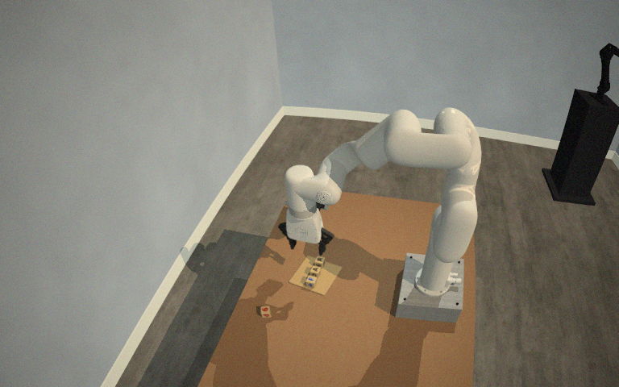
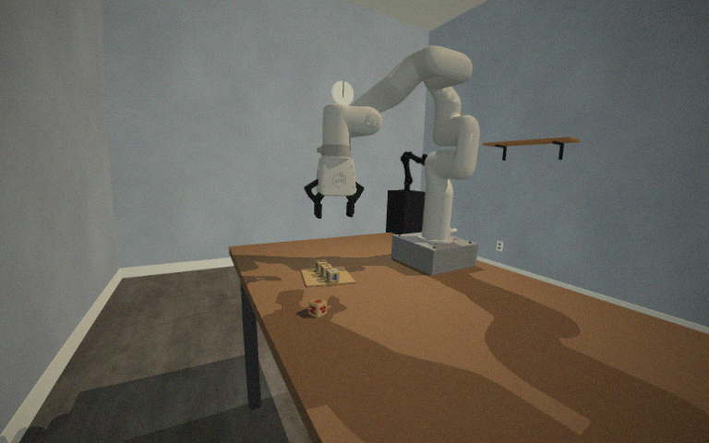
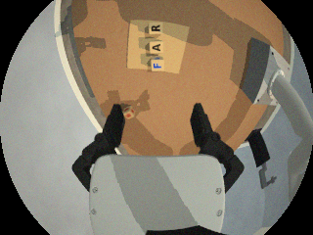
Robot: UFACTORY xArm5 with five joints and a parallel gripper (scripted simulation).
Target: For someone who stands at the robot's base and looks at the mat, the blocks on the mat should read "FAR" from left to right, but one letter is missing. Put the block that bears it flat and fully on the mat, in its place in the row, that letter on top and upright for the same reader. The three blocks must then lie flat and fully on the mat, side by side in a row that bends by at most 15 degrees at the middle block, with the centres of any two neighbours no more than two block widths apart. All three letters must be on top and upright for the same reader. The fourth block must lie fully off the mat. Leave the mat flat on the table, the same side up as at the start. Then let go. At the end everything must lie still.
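Three lettered blocks sit side by side in a short row on the pale mat (image 1: 298, 279) at the centre of the top view: the F block (image 1: 310, 281) nearest the lower edge, the A block (image 1: 315, 271) in the middle and the R block (image 1: 319, 260) above it. The wrist view shows the row reading F, A, R up the frame. A fourth block (image 1: 264, 311), marked in red, lies well apart on the brown table (image 1: 346, 337), lower left of the mat. The gripper (image 2: 334, 206) hangs high above the row, fingers spread wide and holding nothing. The white arm (image 1: 451, 218) rises from its grey base (image 1: 410, 310) at right.
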